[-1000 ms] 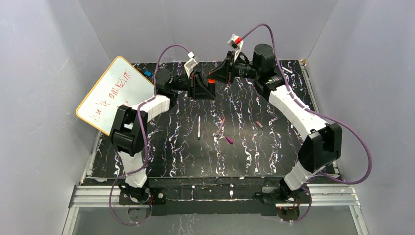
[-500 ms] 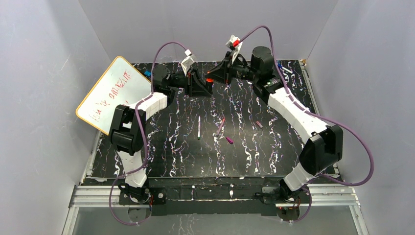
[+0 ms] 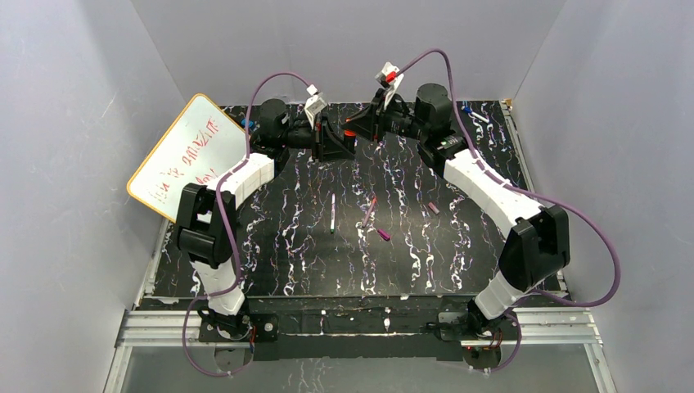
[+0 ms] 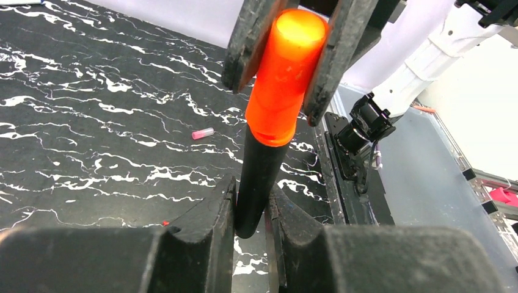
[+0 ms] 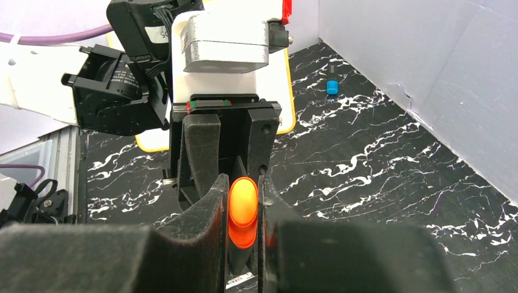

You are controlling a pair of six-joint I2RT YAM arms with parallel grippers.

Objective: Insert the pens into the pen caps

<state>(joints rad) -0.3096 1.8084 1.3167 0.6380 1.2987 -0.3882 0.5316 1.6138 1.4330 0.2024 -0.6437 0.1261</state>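
Note:
At the back of the table my left gripper (image 3: pixel 334 137) is shut on the thick black pen (image 4: pixel 259 177), low on its barrel. My right gripper (image 3: pixel 364 127) faces it and is shut on the orange cap (image 4: pixel 284 73), which sits over the pen's upper end. In the right wrist view the orange cap (image 5: pixel 242 210) shows between my pads, with the left gripper (image 5: pixel 226 146) just beyond. On the mid table lie the whitish pen with the green tip (image 3: pixel 332 213), the pink pen (image 3: pixel 369 210), the magenta cap (image 3: pixel 383 235) and the dark purple cap (image 3: pixel 432 208).
A whiteboard (image 3: pixel 192 155) with red writing leans at the back left, and a blue cap (image 3: pixel 246 123) lies by its far corner. Small items lie at the back right corner (image 3: pixel 475 115). Grey walls close in three sides.
The left gripper has shifted slightly toward the back. The left arm's elbow has swung left. The pens and caps on the table have not moved.

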